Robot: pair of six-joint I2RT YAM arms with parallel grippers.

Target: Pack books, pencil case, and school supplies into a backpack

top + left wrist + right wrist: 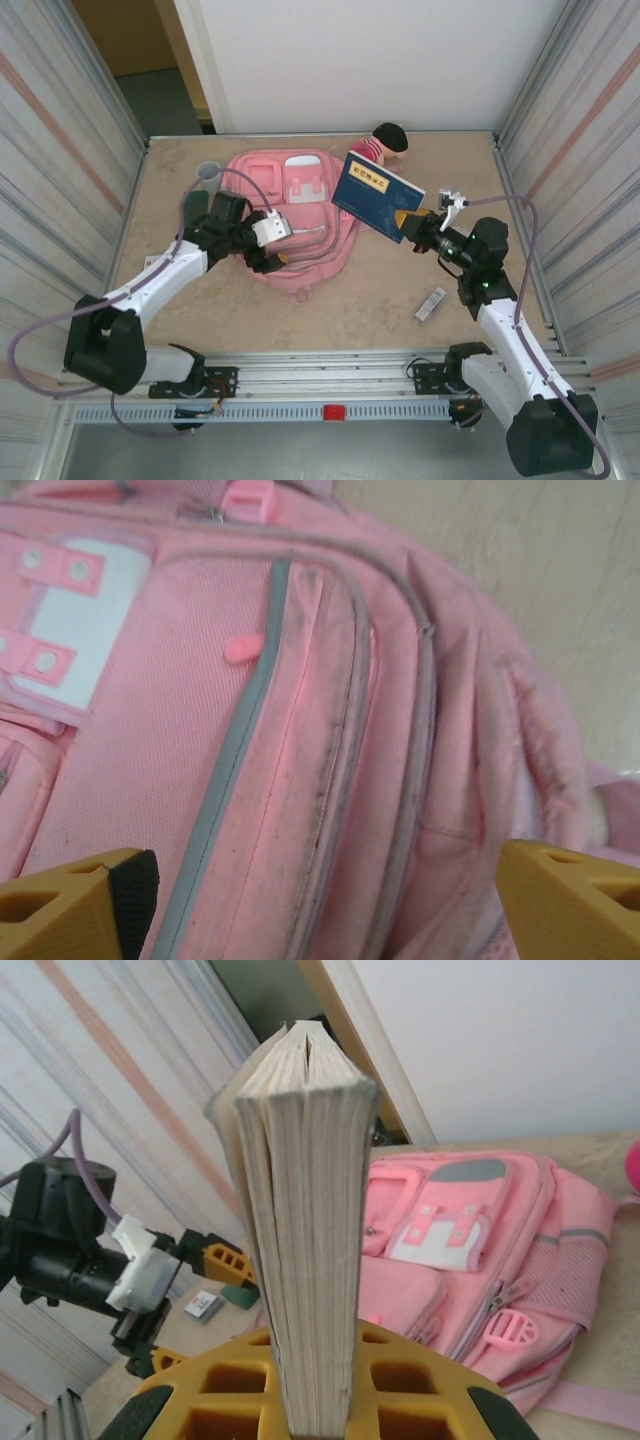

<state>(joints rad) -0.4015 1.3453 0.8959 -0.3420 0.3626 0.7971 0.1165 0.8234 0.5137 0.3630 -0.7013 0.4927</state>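
Right gripper (pixel 315 1400) first: yellow fingers (pixel 215 1392) pinched tight on the book (pixel 305 1210), gripping its bottom edge. The book stands upright between the pads, page edges facing the wrist camera. From above, that right gripper (pixel 412 228) has the dark blue book (pixel 375 195) by its lower right corner. It is lifted off the table (pixel 350 310) and tilted, its cover up and its far corner hanging over the right edge of the backpack (pixel 255 175), at about 1 o'clock from the table's middle.

Over to the left gripper (pixel 320 910): jaws spread wide, one yellow finger (pixel 70 900) at each bottom corner of its wrist view, and nothing held. Between them is only pink backpack (pixel 300 730) fabric, grey piping and a zip line (whether the tips touch the cloth, I can't tell). In the top view the left gripper (pixel 275 250) sits over the bag's near left part.

Further out, the backpack lies flat at 11 to 12 o'clock. A grey cup (pixel 209 175) sits just off its left side at 10 o'clock, and the doll (pixel 385 142) is at the far edge. A narrow grey-white strip (pixel 431 304) lies alone at 4 o'clock, well apart from the bag.
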